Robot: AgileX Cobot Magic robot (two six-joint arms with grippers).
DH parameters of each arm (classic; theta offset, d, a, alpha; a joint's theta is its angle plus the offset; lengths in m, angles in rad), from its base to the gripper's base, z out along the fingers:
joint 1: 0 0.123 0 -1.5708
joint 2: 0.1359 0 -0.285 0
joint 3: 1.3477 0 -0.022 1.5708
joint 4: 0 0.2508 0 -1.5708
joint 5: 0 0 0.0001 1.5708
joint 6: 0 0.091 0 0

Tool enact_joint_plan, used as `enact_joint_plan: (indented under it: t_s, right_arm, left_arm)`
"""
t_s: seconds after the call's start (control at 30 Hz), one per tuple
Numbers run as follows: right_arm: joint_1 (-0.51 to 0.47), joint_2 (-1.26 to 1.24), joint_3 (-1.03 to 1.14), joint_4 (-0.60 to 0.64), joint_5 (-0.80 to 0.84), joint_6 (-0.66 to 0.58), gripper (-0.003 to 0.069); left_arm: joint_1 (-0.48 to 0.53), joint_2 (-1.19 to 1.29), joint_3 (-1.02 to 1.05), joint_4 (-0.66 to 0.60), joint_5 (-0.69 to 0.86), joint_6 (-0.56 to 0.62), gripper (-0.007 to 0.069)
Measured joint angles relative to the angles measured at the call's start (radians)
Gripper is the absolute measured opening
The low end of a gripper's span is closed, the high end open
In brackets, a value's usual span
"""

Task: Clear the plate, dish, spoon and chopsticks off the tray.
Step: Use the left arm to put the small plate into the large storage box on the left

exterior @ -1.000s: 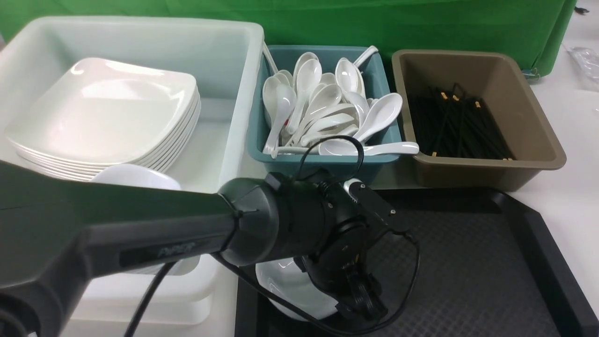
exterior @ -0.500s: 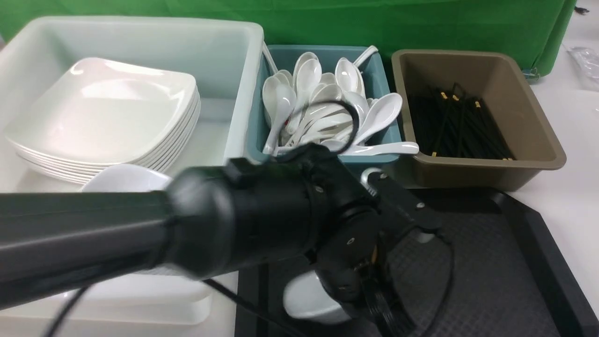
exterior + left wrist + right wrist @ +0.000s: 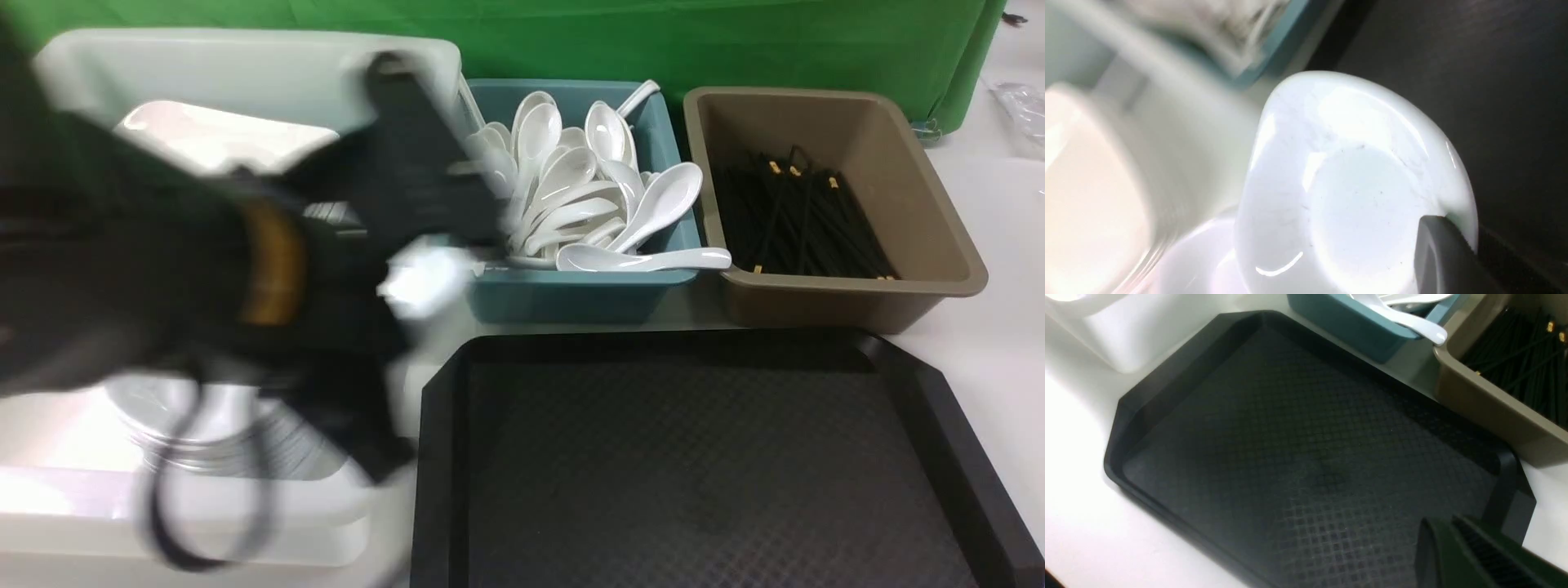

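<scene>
One right gripper (image 3: 1449, 522), narrow, its blurred fingers close together over the black tray (image 3: 702, 465), whose visible textured floor is bare; one left gripper (image 3: 1449, 226), clamped on the rim of one small white dish (image 3: 1363, 208), tilted and held clear of the tray, near the white tub (image 3: 326, 523). In the tub, nearer part, small dishes (image 3: 188, 400); farther back, a stack of large white plates (image 3: 220, 131), partly hidden by the arm. Beyond the tray, a blue bin (image 3: 571, 298) of white spoons (image 3: 661, 200), beside a brown bin (image 3: 849, 302) of black chopsticks (image 3: 800, 220); behind, green cloth (image 3: 735, 41).
</scene>
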Motion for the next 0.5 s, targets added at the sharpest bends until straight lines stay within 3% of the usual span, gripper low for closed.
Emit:
enact_joint_plan:
  t_s: [0.1, 0.17, 0.27, 0.5]
  right_arm:
    - [0.000, 0.000, 0.000, 0.001, -0.001, 0.000, 0.0066]
    - [0.000, 0.000, 0.000, 0.001, -0.001, 0.000, 0.0067]
    - [0.000, 0.000, 0.000, 0.001, -0.001, 0.000, 0.0067]
    - [0.000, 0.000, 0.000, 0.003, 0.000, 0.001, 0.0074]
  left_arm:
    - [0.137, -0.041, 0.096, 0.031, -0.051, 0.079, 0.0023]
    - [0.282, -0.048, 0.194, 0.017, -0.187, 0.205, 0.0023]
    - [0.393, -0.024, 0.270, -0.037, -0.337, 0.334, 0.0023]
    - [0.418, 0.005, 0.284, -0.067, -0.384, 0.394, 0.0077]
